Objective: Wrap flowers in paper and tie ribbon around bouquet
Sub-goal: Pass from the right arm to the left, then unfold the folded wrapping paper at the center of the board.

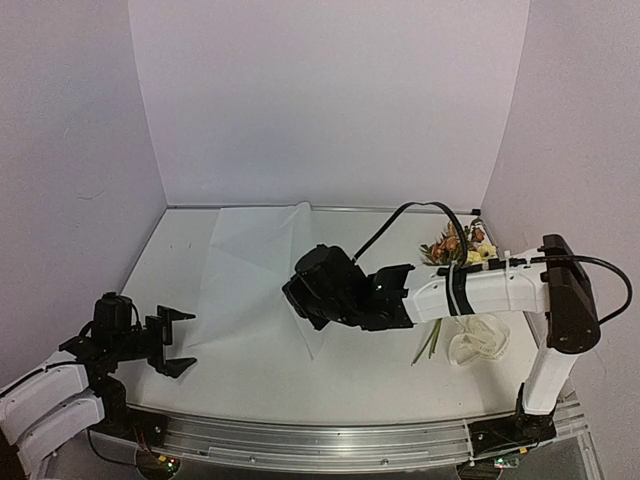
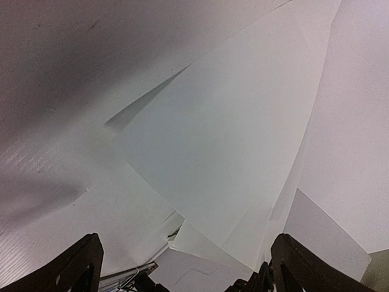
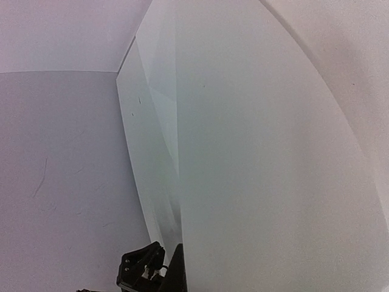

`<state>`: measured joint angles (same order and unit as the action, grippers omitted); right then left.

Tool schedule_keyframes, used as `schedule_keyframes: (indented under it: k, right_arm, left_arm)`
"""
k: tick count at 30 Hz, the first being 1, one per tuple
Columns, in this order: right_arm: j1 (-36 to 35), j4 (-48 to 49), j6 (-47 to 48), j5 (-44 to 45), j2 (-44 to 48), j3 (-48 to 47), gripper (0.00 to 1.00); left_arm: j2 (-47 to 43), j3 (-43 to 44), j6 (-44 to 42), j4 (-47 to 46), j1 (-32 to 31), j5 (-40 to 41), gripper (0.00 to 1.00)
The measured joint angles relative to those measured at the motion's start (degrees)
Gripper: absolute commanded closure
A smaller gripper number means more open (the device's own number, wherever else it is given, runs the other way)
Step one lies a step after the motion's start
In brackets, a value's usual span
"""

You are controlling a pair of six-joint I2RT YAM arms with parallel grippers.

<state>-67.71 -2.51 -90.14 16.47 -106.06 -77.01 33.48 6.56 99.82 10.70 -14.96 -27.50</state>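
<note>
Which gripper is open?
The left gripper, jaws spread wide and empty beside the paper; the right gripper is pinched shut on the paper's edge.

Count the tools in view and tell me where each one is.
2. The left tool stands open at the near left, beside the paper; the right tool is at centre, shut on the paper. None seems hidden.

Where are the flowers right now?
From the top view, the flowers lie at the table's far right, just behind the right arm, right of the paper.
</note>
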Motion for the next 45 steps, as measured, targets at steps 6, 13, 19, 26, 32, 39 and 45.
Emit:
schedule_keyframes:
  k: [6, 13, 19, 26, 32, 39, 45]
  right_arm:
    - [0.6, 2.4, -2.8, -3.0, 0.0, 0.0, 1.00]
    - [0.6, 4.8, -6.0, -5.9, 0.0, 0.4, 1.00]
    - [0.6, 7.6, -8.2, -7.1, 0.4, 2.5, 1.00]
    - [0.6, 8.7, -9.1, -7.3, 1.5, 4.7, 1.00]
    - [0.6, 9.5, -9.0, -8.4, 2.2, 6.7, 0.73]
    - [0.6, 7.4, -3.7, -9.9, 6.3, 11.4, 0.28]
    - [1.6, 1.5, 4.8, -9.5, 15.0, 15.5, 0.17]
  left_arm:
    - [2.3, -0.4, 0.7, -3.7, 0.0, 0.7, 0.00]
    - [3.5, -0.5, 0.7, -6.9, 0.0, 2.8, 0.17]
    - [4.8, -2.0, 0.9, -10.0, 0.0, 6.8, 0.39]
    - [8.4, -2.2, -0.2, -12.8, 0.0, 11.2, 0.71]
    - [8.5, 0.5, -5.6, -12.0, 0.0, 15.8, 1.00]
    - [10.3, 16.7, -25.3, -5.8, 0.0, 23.2, 1.00]
    - [18.6, 37.2, -49.7, -3.5, 0.1, 20.9, 1.00]
